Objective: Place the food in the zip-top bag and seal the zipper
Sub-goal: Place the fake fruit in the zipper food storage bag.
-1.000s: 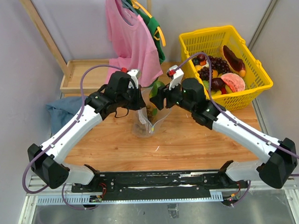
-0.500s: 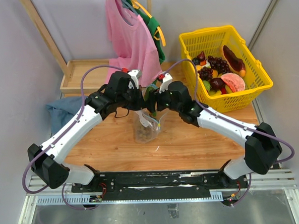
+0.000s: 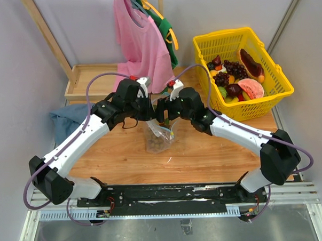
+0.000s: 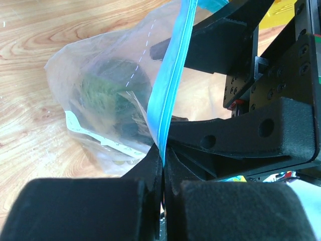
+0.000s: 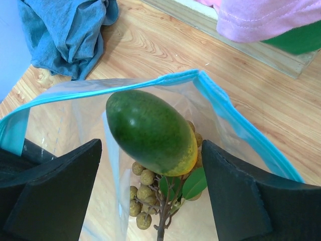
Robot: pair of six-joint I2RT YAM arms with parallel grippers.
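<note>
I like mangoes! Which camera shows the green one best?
Right wrist: the green mango shows whole, over the open zip-top bag. Left wrist shows only a green blur through the plastic, maybe the mango. In the top view it is hidden.

The mango [image 5: 150,131] sits in the mouth of the zip-top bag [image 5: 60,120], seemingly above the berry cluster [image 5: 143,193] inside.

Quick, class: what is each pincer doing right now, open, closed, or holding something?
Left pincer: closed on the teal-blue zipper strip of the clear plastic zip-top bag.
Right pincer: open, glossy green oval toy fruit between its fingers, touching neither.
</note>
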